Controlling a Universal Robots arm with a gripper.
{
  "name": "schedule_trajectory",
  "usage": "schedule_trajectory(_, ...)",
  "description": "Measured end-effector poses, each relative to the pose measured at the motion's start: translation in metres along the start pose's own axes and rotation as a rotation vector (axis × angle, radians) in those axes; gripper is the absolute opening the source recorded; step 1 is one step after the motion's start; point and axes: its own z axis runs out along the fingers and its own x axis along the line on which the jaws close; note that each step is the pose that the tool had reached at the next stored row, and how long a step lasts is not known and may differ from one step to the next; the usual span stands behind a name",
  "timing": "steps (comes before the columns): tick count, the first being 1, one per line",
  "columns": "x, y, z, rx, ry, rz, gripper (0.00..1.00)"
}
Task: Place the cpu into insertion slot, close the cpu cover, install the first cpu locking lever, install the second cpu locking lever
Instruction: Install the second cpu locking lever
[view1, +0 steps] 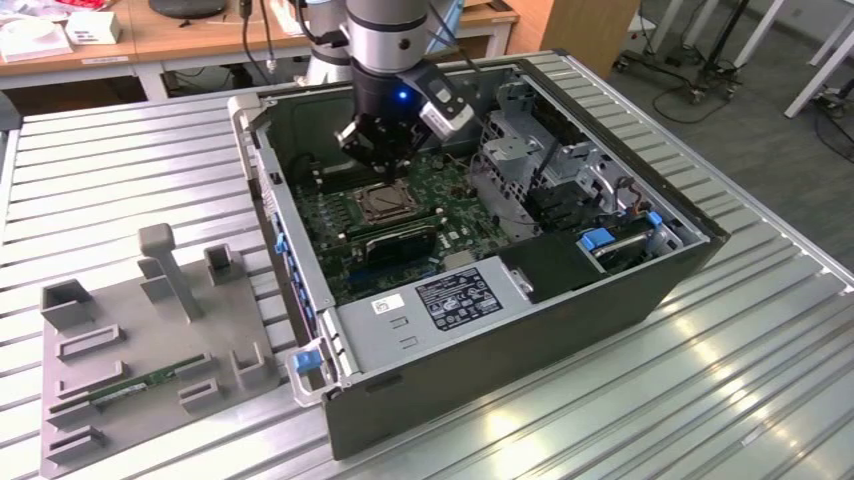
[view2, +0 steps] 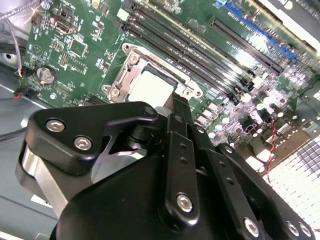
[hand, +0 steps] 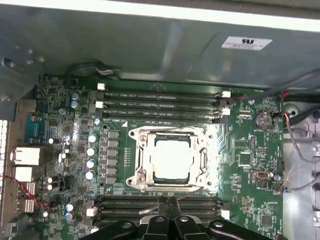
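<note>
Black gripper (hand: 168, 210), fingers pressed together, nothing held, poised just above motherboard (hand: 250, 210) beside memory slots (hand: 160, 206). Cpu (hand: 171, 158) seated flat in insertion slot (hand: 134, 165), cpu cover (hand: 170, 133) closed around it. Computer case (view1: 641, 290) lying open on slatted metal table (view1: 747, 400); grey fixture tray (view1: 147, 350) toward exterior view's left

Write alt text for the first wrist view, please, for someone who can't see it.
Looking down on a green motherboard inside a computer case, the cpu sits in the insertion slot with the silvery cpu cover framing it. Long black memory slots run on two sides, and the black tool pokes in at the picture's edge.
</note>
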Motion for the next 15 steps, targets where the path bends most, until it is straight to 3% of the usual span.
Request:
schedule_trajectory(9,0.0007,-0.0045,0.0079,0.0000,0.0000,0.000,0.11)
schedule_trajectory(15,0.0008,-0.0045,0.0092,-0.0003,-0.0002,0.000,0.11)
